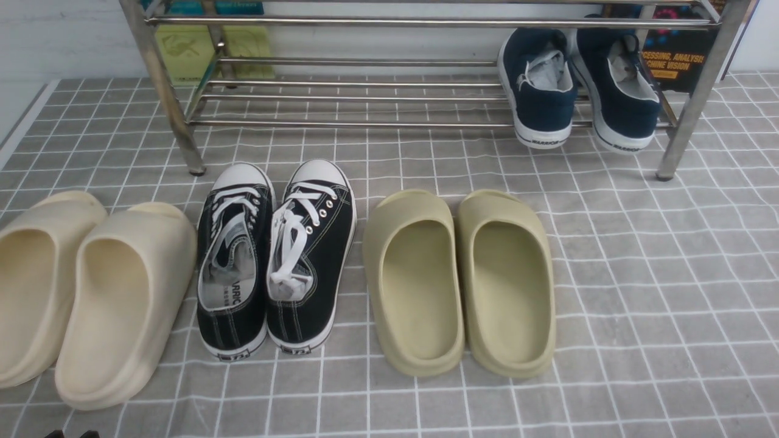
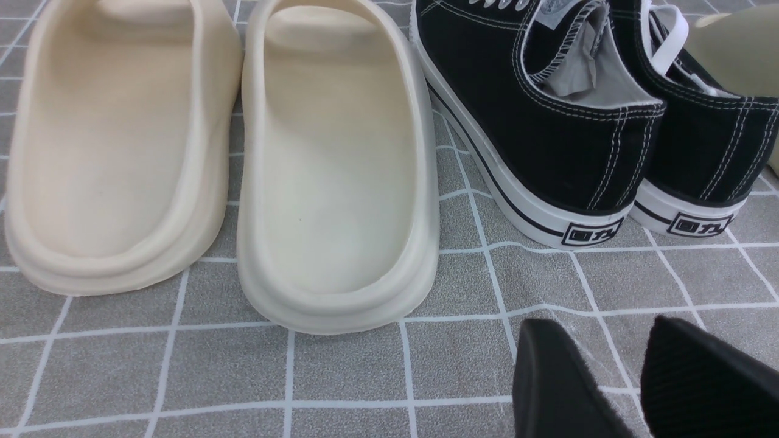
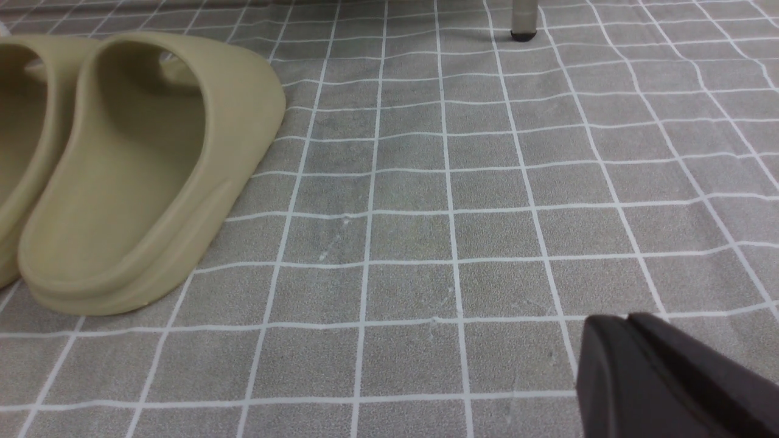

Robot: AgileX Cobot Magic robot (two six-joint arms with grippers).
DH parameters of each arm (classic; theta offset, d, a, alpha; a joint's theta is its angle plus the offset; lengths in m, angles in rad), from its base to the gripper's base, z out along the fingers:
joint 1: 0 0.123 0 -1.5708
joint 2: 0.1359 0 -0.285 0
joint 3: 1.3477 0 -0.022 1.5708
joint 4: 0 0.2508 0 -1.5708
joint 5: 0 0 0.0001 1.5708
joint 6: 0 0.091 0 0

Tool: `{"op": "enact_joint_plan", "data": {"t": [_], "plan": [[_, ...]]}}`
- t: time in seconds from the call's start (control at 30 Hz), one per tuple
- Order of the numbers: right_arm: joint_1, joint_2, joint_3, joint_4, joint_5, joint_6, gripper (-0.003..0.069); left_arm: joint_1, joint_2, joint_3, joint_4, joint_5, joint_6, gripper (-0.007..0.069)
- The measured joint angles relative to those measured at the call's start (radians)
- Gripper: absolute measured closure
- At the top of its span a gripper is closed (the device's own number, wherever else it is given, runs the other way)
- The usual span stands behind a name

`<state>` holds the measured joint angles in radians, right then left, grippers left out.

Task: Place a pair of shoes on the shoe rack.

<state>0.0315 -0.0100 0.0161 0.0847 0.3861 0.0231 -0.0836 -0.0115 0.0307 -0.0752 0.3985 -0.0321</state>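
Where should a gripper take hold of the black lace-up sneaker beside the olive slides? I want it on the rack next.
Grip the black lace-up sneaker at its heel collar, one finger inside the opening and one outside the heel. Come from above on the robot's side: the heel faces the robot, the shoe stands upright, and the opening shows clear behind the laces. Its mate touches one flank, so a sideways pinch looks cramped.

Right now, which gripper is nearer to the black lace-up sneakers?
Left. The left gripper hangs just behind the heels of the black lace-up sneakers, empty. The right gripper is off past the olive slides, over bare mat; no sneakers show in its view.
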Motion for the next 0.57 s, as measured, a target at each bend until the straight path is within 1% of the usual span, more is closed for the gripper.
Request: {"op": "enact_joint_plan", "data": {"t": [0.57], "plan": [[0.0,0.0,0.0,0.0,0.0,-0.001,0.0595,0.0,0.0,0.0,0.0,0.0,0.0,0.0386]]}}
